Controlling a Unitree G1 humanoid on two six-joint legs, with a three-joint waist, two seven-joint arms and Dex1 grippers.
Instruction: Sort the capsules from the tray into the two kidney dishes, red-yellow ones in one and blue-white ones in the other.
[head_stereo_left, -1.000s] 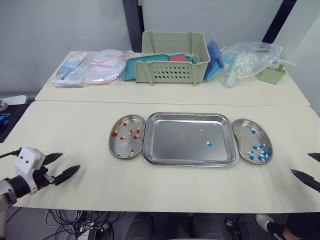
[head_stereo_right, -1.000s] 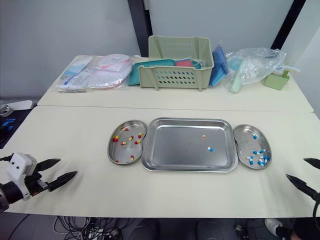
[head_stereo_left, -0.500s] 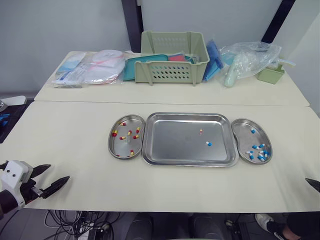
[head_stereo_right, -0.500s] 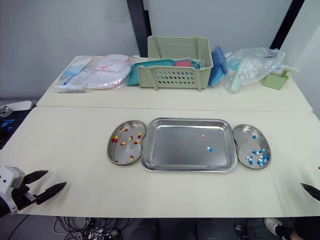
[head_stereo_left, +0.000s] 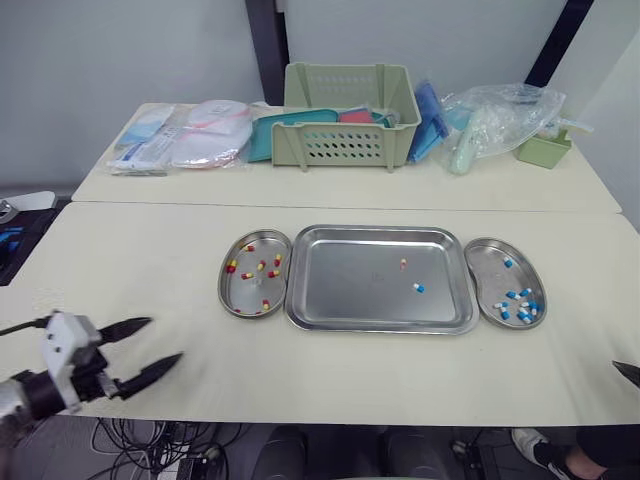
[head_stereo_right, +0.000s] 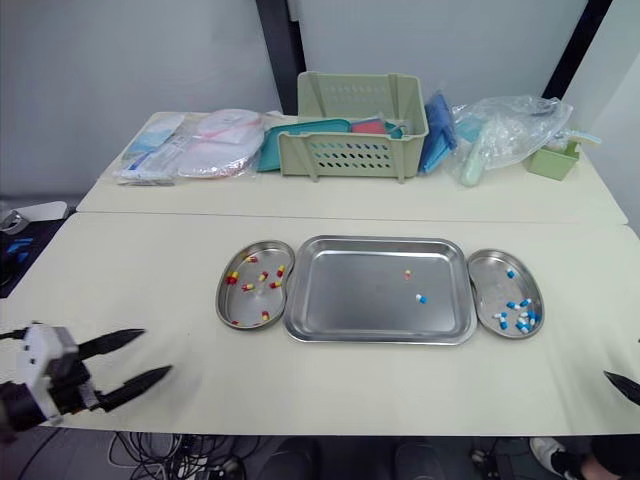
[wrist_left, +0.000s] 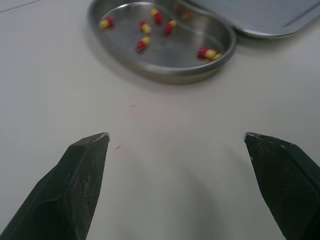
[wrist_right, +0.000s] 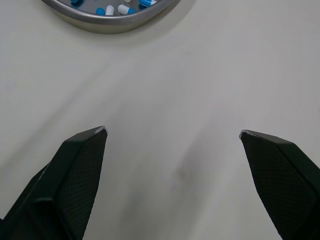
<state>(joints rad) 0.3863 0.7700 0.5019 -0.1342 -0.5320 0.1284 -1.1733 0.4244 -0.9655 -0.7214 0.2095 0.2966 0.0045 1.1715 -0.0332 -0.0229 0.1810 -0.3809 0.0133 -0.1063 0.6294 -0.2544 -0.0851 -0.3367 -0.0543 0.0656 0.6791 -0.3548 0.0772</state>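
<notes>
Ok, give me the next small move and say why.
Probably reach the open left gripper toward the red-yellow capsule in the tray. It and one blue-white capsule lie unsorted there, and the left kidney dish holds the red-yellow ones.

Blurred left pincer, right pincer mostly cut off at edge, basket contents, perhaps packets, half hidden

No text, label or number can be read anywhere.
</notes>
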